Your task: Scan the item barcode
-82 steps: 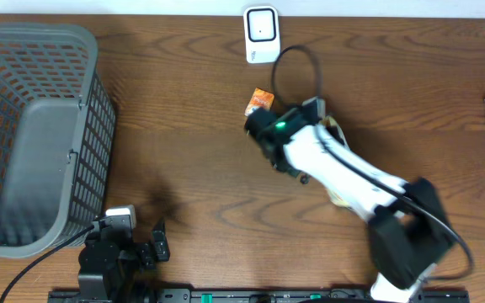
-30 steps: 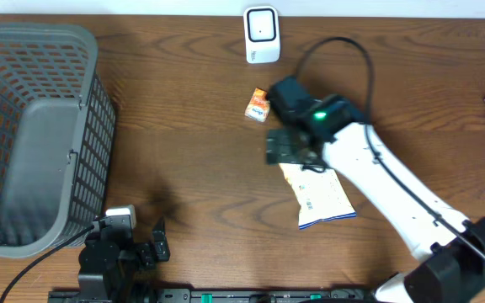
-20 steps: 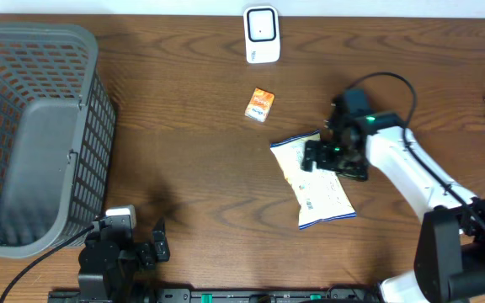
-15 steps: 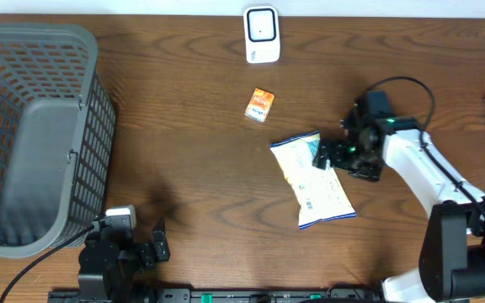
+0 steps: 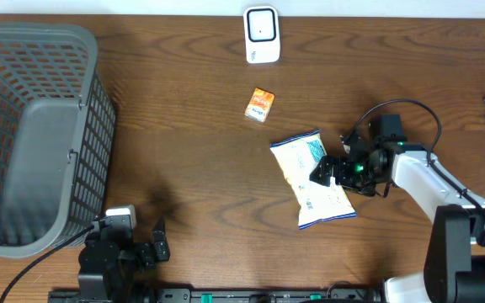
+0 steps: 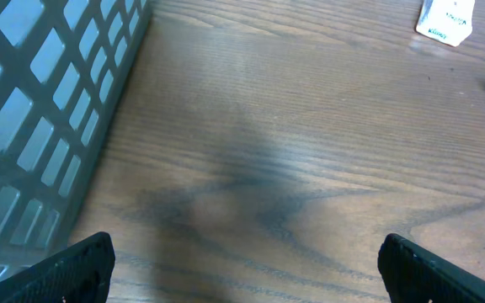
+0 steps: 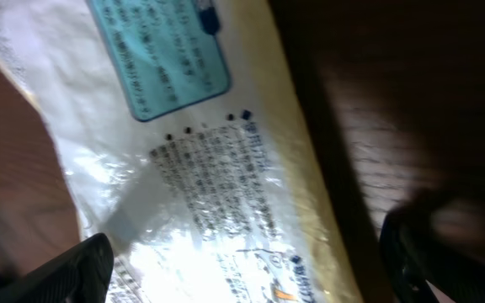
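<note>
The white snack bag (image 5: 320,202) lies flat at mid-table, well apart from the scanner (image 5: 261,34) at the far edge. The right gripper (image 5: 325,171) sits over the bag's right edge, jaws spread wide and holding nothing.

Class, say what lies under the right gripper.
The white snack bag lies flat on the table beneath the open right gripper. The gripper hides part of the bag's right edge.

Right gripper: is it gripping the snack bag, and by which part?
Nothing held. The right gripper hangs open over the snack bag's right side.
</note>
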